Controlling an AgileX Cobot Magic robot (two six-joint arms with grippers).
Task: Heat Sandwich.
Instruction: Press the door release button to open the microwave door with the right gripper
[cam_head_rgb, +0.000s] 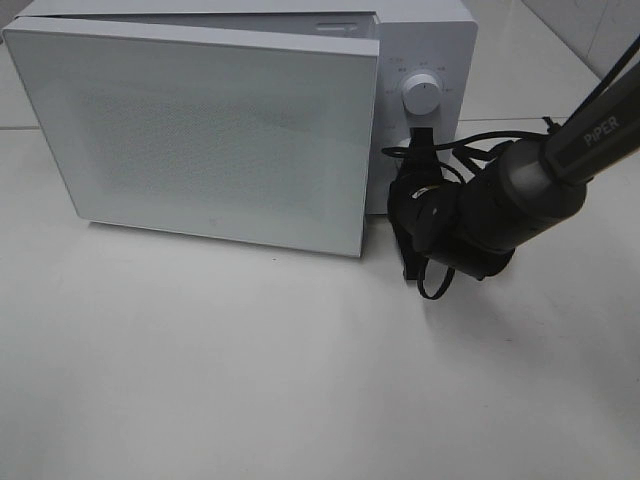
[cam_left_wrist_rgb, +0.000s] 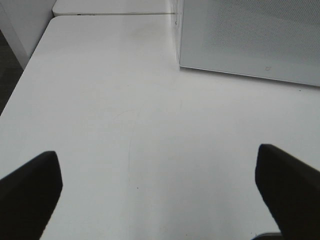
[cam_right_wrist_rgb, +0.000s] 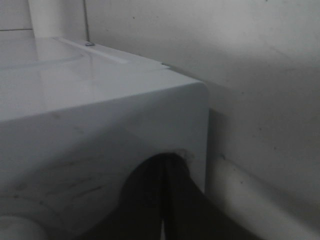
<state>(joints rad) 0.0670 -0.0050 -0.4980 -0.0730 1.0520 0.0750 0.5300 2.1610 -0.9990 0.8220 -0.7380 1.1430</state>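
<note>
Microwave (cam_head_rgb: 200, 130): a white box is seen filling the upper left and centre of the high view, with its pale dotted door (cam_head_rgb: 190, 140) turned toward the camera.
Door: whether it is fully shut cannot be told.
Control panel (cam_head_rgb: 425, 60): a narrow white strip is seen right of the door, with a round white knob (cam_head_rgb: 420, 97) set on it.
Right gripper (cam_head_rgb: 421, 140): it is seen just below the knob, at the panel. The fingers (cam_right_wrist_rgb: 172, 200) are pressed together, with nothing seen between them. In the wrist view the tips are shown right up against the white front face.
Right arm (cam_head_rgb: 560, 150): it is stretched in from the right edge of the high view, with black cables (cam_head_rgb: 480, 135) looped beside it.
Left gripper (cam_left_wrist_rgb: 156, 152): it is shown only in its wrist view, with the dark fingers (cam_left_wrist_rgb: 30, 195) spread wide apart over bare table (cam_left_wrist_rgb: 125, 100) and nothing held.
Sandwich: it is not seen in any view, so its place cannot be told.
</note>
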